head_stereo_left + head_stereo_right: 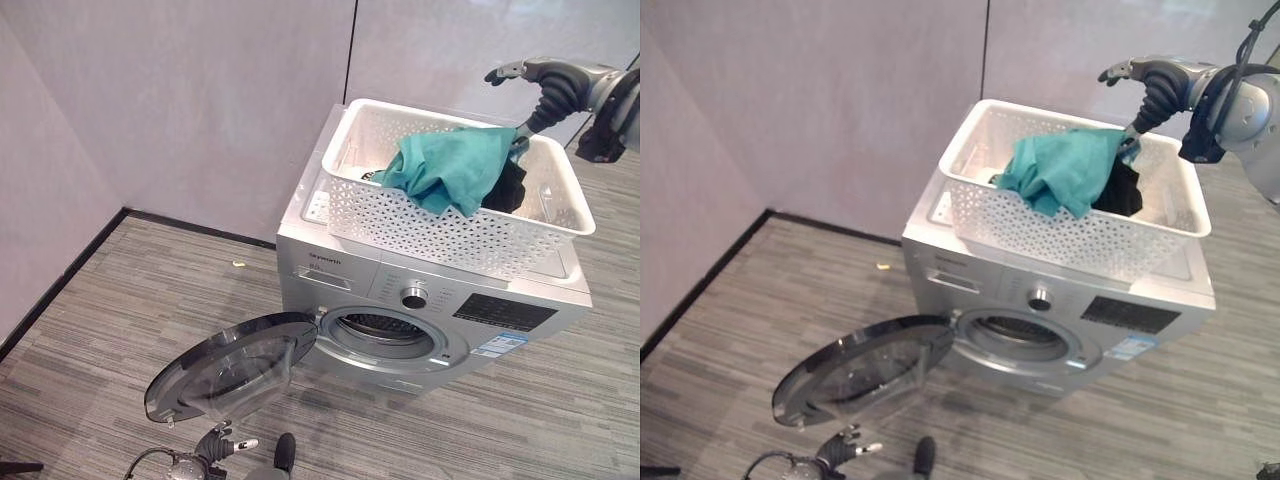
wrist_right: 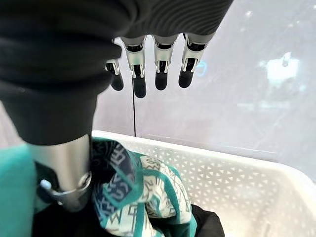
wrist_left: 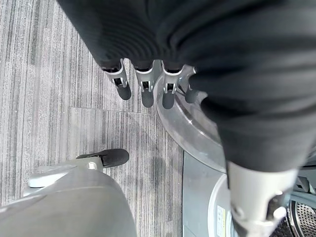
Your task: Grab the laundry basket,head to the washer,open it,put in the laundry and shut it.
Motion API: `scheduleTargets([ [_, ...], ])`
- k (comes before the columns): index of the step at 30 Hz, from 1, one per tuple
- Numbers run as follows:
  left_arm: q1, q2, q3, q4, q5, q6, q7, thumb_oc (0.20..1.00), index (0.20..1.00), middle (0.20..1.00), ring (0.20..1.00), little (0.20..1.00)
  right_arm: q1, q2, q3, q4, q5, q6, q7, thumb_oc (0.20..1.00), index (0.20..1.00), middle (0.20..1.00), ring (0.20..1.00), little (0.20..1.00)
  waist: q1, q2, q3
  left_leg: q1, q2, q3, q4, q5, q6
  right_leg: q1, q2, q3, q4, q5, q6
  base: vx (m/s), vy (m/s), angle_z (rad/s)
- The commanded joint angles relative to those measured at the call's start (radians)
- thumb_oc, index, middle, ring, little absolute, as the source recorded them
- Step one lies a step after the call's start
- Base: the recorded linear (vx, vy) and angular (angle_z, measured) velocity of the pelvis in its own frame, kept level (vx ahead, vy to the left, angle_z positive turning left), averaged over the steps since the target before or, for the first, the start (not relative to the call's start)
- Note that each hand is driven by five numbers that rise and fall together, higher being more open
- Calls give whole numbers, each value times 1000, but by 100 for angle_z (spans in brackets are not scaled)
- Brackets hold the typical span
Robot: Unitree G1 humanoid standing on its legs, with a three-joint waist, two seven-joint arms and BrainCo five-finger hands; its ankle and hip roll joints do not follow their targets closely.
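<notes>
Bare test room: washer, plain partition walls, grey plank floor.

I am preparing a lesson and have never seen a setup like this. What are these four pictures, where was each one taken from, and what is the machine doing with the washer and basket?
This is a two-legged humanoid robot doing laundry. The two wide pictures come from the two eyes of a camera on its head, looking down. The two close pictures come from cameras on its wrists, looking along each hand.

A silver washer stands on a grey floor, its round door swung open. On top of it sits a white laundry basket with a teal cloth draped over dark laundry.

The right hand hovers above the basket's far side, fingers straight, holding nothing. In its wrist view you see a patterned teal garment below it. The left hand hangs low by the open door, fingers relaxed and empty.

The laundry is not yet in the drum.
</notes>
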Motion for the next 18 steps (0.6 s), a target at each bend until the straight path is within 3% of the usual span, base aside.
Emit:
scheduleTargets([
  [1,-2,6,2,43,-35,-22,9,1000,1000,1000,1000,1000,-86,-23,-14,87,44,-6,-77,1000,1000,1000,1000,1000,32,-26,-58,-36,61,6,4,-28,-66,-18,-70,-1,-2,110,65,0,0,0],
  [6,-13,3,-5,48,-36,-25,25,1000,1000,1000,1000,1000,-45,28,-141,176,54,-10,-162,1000,1000,1000,1000,1000,41,-25,-52,-38,60,4,4,-29,-63,-20,-69,2,-2,111,65,5,0,-2],
  [9,-37,-4,-14,58,-43,-30,58,1000,1000,1000,1000,1000,35,118,-447,242,321,-85,-331,1000,1000,1000,1000,1000,54,-27,-48,-42,58,-5,4,-32,-61,-21,-69,1,-2,106,65,33,-4,-2],
  [10,-42,7,-25,44,-44,-35,72,1000,1000,1000,1000,1000,33,212,-504,307,427,-84,-333,1000,1000,1000,1000,1000,66,-32,-43,-45,54,-11,4,-32,-60,-24,-70,-3,-2,107,64,23,-4,-7],
  [11,-42,6,-24,44,-44,-35,72,1000,1000,1000,1000,1000,32,213,-502,308,427,-84,-333,1000,1000,1000,1000,1000,66,-31,-44,-45,54,-11,4,-32,-60,-25,-70,-3,-2,107,64,8,0,-3],
  [12,-43,11,-19,51,-50,-30,72,1000,1000,1000,1000,1000,-10,236,-420,306,355,-47,-293,1000,1000,1000,1000,1000,69,-33,-40,-47,57,-5,4,-30,-61,-30,-68,2,-2,112,63,-2,4,5],
  [15,-42,-3,-13,63,-81,-28,79,1000,1000,1000,1000,1000,62,311,-412,239,437,-30,-226,1000,1000,1000,1000,1000,71,-36,-30,-50,59,-1,4,-28,-60,-35,-67,7,-2,120,63,3,4,6],
  [18,-37,-2,-17,54,-92,-26,72,1000,1000,1000,1000,1000,58,291,-312,172,435,-5,-155,1000,1000,1000,1000,1000,69,-41,-29,-54,61,2,4,-26,-61,-39,-66,7,-2,123,64,0,0,0],
])
